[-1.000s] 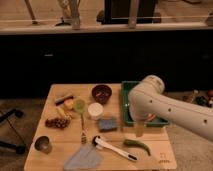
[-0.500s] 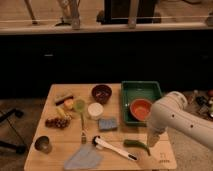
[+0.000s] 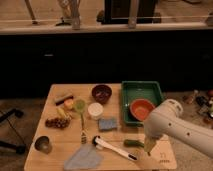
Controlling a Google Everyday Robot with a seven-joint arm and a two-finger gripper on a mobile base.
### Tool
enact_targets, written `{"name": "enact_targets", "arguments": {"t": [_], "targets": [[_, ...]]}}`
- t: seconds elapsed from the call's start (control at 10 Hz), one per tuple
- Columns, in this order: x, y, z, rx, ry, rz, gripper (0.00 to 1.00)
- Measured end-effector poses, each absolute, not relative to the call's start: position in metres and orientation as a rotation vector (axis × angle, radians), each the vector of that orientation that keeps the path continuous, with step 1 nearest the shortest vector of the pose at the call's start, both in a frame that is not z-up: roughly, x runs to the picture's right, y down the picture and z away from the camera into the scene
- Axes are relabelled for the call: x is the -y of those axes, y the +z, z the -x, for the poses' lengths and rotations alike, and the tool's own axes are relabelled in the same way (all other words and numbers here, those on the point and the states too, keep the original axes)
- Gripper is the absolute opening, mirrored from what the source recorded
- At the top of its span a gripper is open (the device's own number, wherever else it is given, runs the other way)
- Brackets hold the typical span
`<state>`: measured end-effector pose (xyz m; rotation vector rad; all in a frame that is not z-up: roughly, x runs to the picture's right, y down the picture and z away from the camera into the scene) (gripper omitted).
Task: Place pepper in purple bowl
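Note:
The pepper [image 3: 132, 143] is a slim dark-green shape lying on the wooden table [image 3: 60, 160] near the front right. Its right end is hidden by my gripper. My gripper [image 3: 149, 145] hangs from the white arm [image 3: 175, 125] and is a hand's width over the table, above the pepper's right end. The purple bowl [image 3: 101, 93] stands at the back middle of the table, left of the green tray, well away from the gripper.
A green tray [image 3: 142, 90] holds an orange bowl [image 3: 141, 109]. A white-handled brush [image 3: 115, 149] lies just left of the pepper. A blue sponge [image 3: 107, 123], white cup [image 3: 95, 110], grapes [image 3: 55, 122], metal cup [image 3: 43, 144] and blue cloth [image 3: 82, 157] are spread to the left.
The arm has swung from over the green tray to the front right, and the gripper has come partway down, still well above the pepper. The things on the table have not moved.

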<state>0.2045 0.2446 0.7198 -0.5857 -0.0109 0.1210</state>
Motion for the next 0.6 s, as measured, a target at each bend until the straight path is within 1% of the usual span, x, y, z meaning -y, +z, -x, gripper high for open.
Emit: {"name": "enact_targets", "arguments": {"t": [0.6], "targets": [[-0.281, 0.745, -0.198, 0.021, 0.093, 0.643, 0.80]]}}
